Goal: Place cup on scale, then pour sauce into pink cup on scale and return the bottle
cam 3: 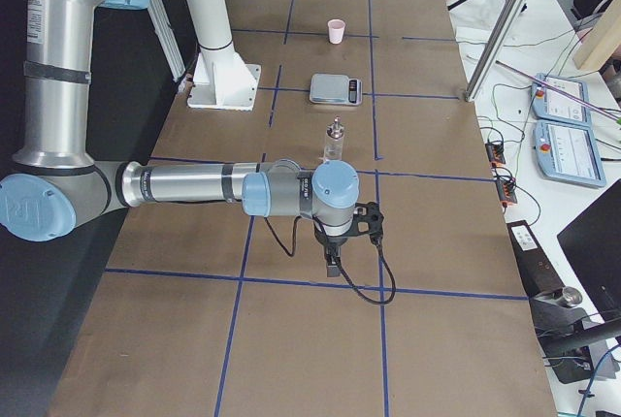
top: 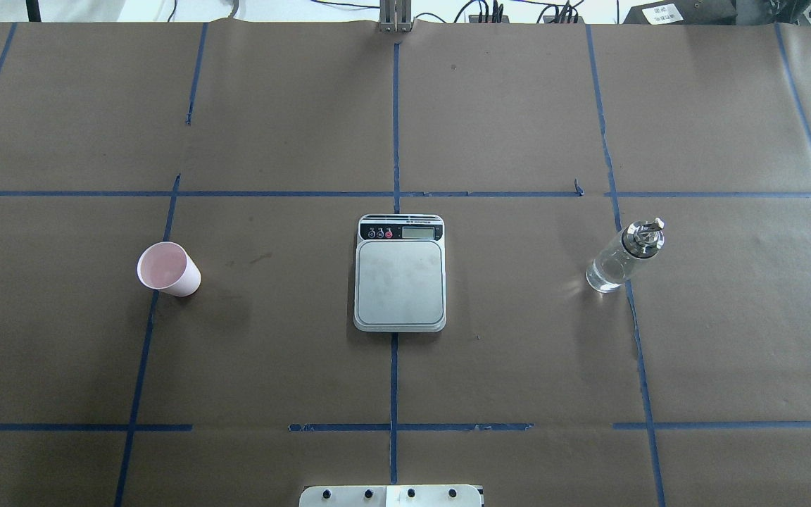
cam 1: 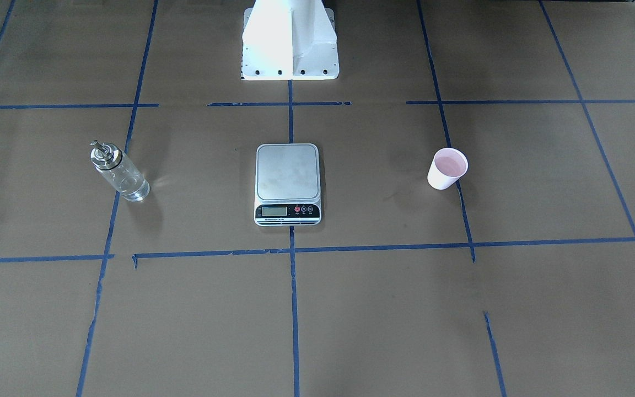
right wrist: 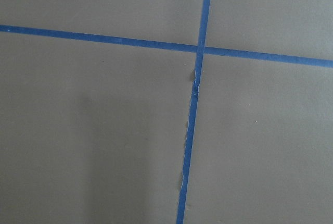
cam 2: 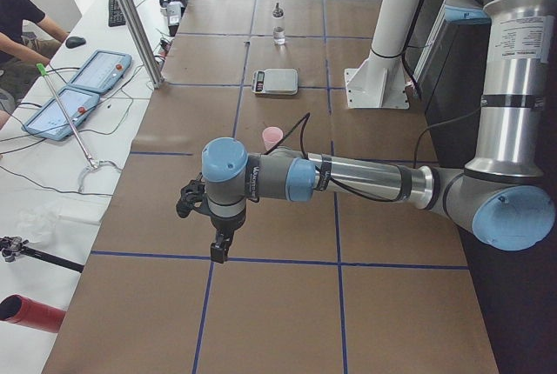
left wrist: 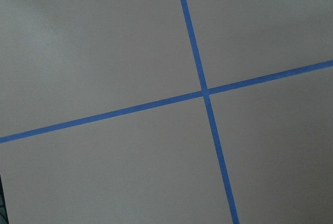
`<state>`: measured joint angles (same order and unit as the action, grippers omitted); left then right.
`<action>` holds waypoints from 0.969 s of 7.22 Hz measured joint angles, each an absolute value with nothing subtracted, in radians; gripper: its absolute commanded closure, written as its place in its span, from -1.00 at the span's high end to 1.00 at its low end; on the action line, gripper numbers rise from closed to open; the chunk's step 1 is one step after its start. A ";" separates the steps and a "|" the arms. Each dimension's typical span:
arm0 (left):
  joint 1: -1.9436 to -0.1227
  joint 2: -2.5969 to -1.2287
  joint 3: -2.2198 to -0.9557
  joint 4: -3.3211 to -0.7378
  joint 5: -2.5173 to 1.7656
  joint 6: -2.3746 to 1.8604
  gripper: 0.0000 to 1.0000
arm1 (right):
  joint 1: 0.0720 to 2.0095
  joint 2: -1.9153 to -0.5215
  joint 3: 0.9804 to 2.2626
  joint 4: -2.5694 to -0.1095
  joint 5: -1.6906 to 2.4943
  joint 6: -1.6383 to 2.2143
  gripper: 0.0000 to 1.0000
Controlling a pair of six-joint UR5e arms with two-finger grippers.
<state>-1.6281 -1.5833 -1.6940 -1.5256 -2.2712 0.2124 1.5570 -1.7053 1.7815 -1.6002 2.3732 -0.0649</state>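
The pink cup (cam 1: 447, 168) stands upright on the brown table, on my left side (top: 168, 268), apart from the scale. The scale (cam 1: 288, 183) lies at the table's middle (top: 400, 273) with nothing on its platform. The clear glass bottle (cam 1: 118, 172) with a metal spout stands on my right side (top: 624, 255). My left gripper (cam 2: 222, 248) hangs over the table's left end, far from the cup (cam 2: 272, 136). My right gripper (cam 3: 333, 264) hangs over the right end, short of the bottle (cam 3: 335, 141). I cannot tell whether either is open or shut. Both wrist views show only paper and tape.
Blue tape lines (top: 395, 193) divide the brown paper into squares. The robot's white base (cam 1: 290, 41) stands behind the scale. A side bench with tablets (cam 2: 87, 78) and a slanted metal pole (cam 2: 130, 17) runs along the table's far edge.
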 measured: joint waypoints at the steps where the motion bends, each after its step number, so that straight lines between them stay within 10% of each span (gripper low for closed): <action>1: -1.629 -1.586 -1.700 -1.524 -2.272 0.213 1.00 | 1.557 -1.704 1.782 -1.600 2.373 -0.065 1.00; 7: -1.634 -1.525 -1.795 -1.690 -2.538 0.089 1.00 | 1.556 -1.697 1.778 -1.600 2.405 -0.065 1.00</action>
